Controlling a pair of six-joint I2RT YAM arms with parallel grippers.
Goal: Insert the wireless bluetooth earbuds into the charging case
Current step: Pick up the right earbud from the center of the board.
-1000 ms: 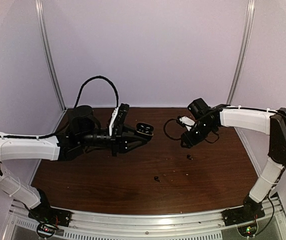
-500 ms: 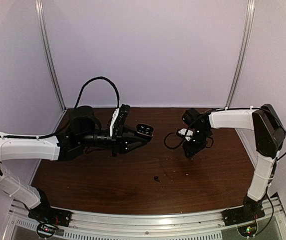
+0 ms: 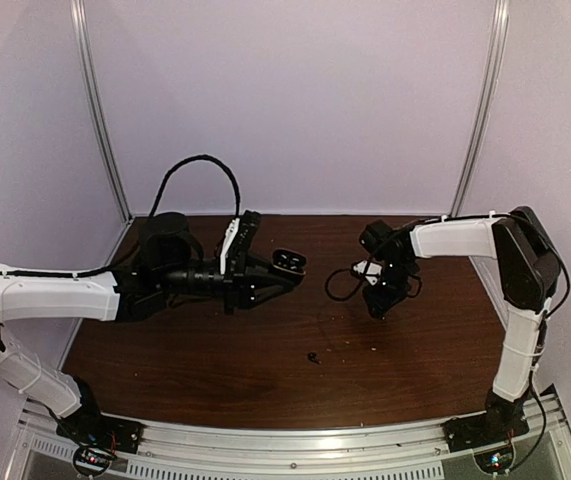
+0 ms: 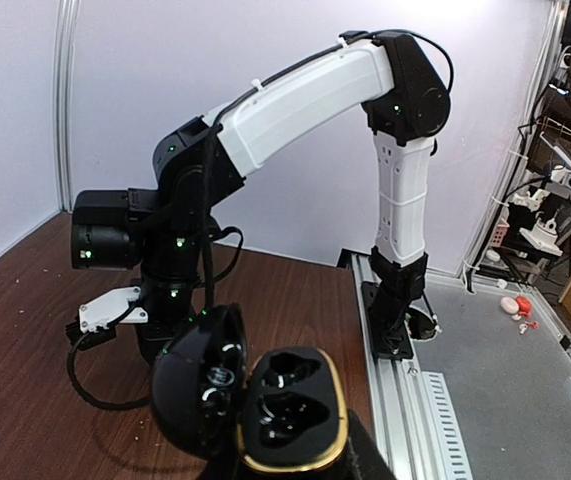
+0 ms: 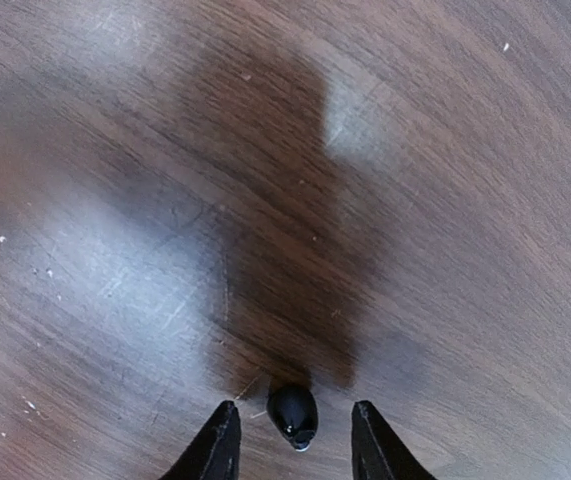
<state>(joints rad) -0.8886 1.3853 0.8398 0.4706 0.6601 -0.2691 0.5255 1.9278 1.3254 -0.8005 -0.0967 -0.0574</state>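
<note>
On the table (image 3: pixel 265 375), the left gripper (image 3: pixel 277 272) is clamped on the open charging case (image 4: pixel 287 412), held up over the left half with its sockets facing up (ready to receive, I judge). The right gripper (image 5: pixel 290 440), toward the right edge, stands partly open astride a black earbud (image 5: pixel 293 415) without touching it. Since a second ago it has dropped there, narrowing. A second bud (image 3: pixel 312 357) lies nearer the near edge.

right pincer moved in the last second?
Yes. Against the loose earbud on the table, the right pincer has shifted toward the near edge, and now straddles the other black earbud.
</note>
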